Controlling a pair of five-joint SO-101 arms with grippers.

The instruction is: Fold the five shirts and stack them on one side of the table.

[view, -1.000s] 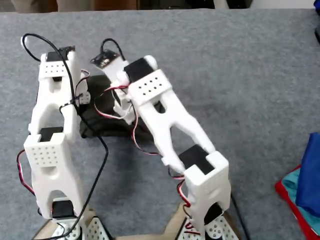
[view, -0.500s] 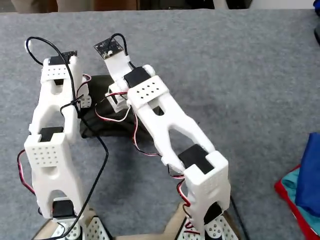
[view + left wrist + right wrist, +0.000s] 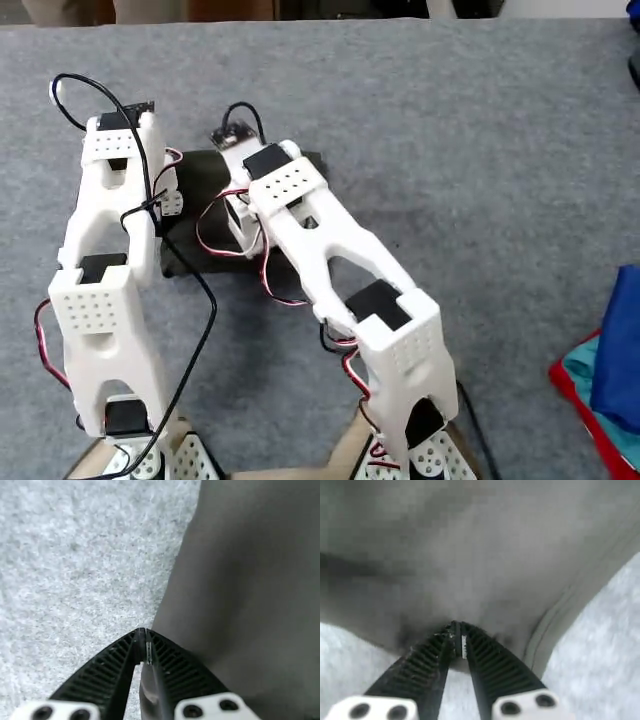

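left claw (image 3: 142,635): clenched, tips at the dark shirt (image 3: 250,580) edge
right claw (image 3: 456,632): clenched, tips pressed into dark shirt, I'd say
dark shirt: on tabletop (image 3: 450,130) under both arms
coloured shirts (image 3: 610,370): piled at tabletop's right edge

Grey felt-like table cover (image 3: 500,150), pale wooden base boards (image 3: 338,452) at its near edge.

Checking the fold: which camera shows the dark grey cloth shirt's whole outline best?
High view: the dark grey cloth shirt lies flat, partly covered. Left wrist view gives one edge close up; right wrist, a seamed hem.
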